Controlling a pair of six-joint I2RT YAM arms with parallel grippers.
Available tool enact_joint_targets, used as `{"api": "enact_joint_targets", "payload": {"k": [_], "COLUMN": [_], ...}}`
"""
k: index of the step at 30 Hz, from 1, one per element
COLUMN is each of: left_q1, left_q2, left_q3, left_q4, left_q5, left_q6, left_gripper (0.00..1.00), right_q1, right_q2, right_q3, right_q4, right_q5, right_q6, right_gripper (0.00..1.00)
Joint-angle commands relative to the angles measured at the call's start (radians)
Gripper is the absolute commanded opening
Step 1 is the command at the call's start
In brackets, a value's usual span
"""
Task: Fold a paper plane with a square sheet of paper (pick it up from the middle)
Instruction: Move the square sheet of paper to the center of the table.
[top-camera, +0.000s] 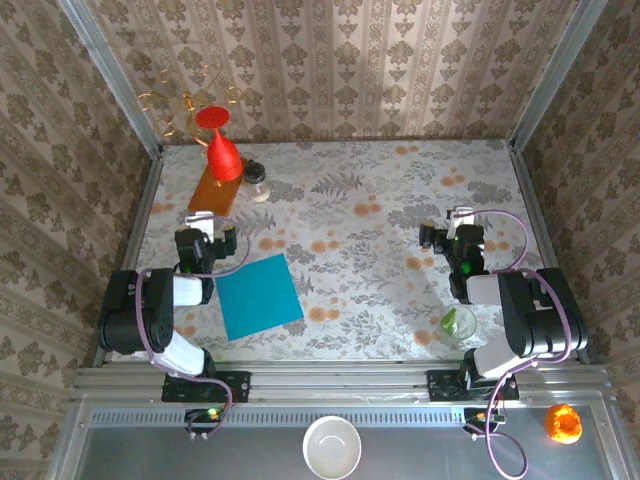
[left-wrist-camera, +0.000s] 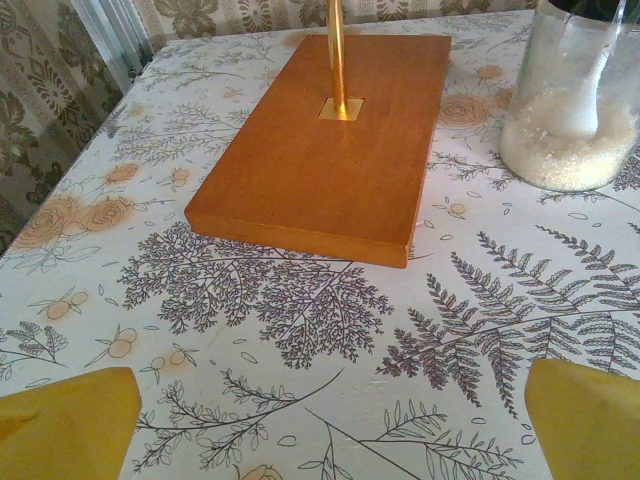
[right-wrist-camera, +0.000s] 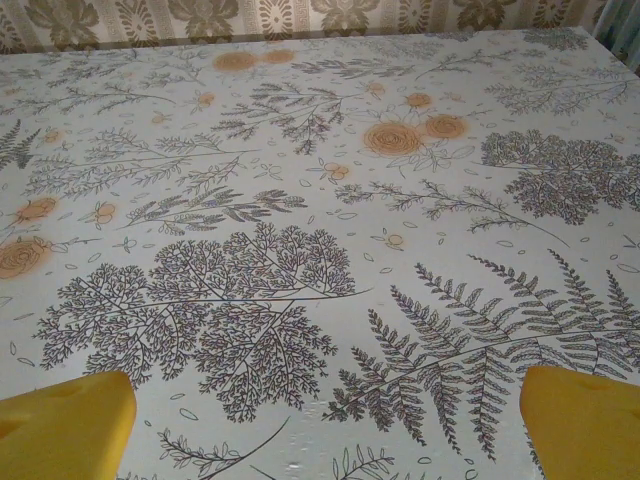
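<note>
the square sheet of paper (top-camera: 260, 296) lies flat and unfolded on the flowery table (top-camera: 380, 200), turned a little askew, just beside the left arm on its inner side and toward the near edge. nothing is touching it. the left end effector (top-camera: 200, 228) sits past the sheet's far left corner and faces the orange board (top-camera: 218, 185). from its wrist camera its yellow fingers (left-wrist-camera: 70, 425) stand wide apart with bare cloth between them, and the board (left-wrist-camera: 325, 150) lies ahead with a thin gold stem (left-wrist-camera: 337, 50) rising from it. a red goblet hangs upside down above that board, and a glass jar (left-wrist-camera: 575, 100) with white grains in it is just beside it. well apart on the other side, the right end effector (top-camera: 457, 225) hangs over open table, its fingers (right-wrist-camera: 65, 430) spread wide too and holding nothing. a small glass (top-camera: 457, 325) with something green in it stands near the right arm.
</note>
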Motion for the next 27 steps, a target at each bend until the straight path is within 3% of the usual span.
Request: {"api": "enact_joint_targets", "payload": {"k": [1, 27], "left_q1": [0.0, 0.001], "left_q2": [0.004, 0.004], "left_q3": [0.018, 0.018], "left_q4": [0.022, 0.02], "left_q5": [0.009, 0.01], "left_q6": [0.019, 0.017], "left_gripper": [1.0, 1.0], "right_q1": [-0.003, -0.003], "right_q2": [0.012, 0.017], "right_q3": [0.029, 0.037], "right_q4": [0.014, 0.003], "right_q5": [-0.013, -0.013], "right_q6": [-0.01, -0.01], "right_gripper": [1.0, 1.0]}}
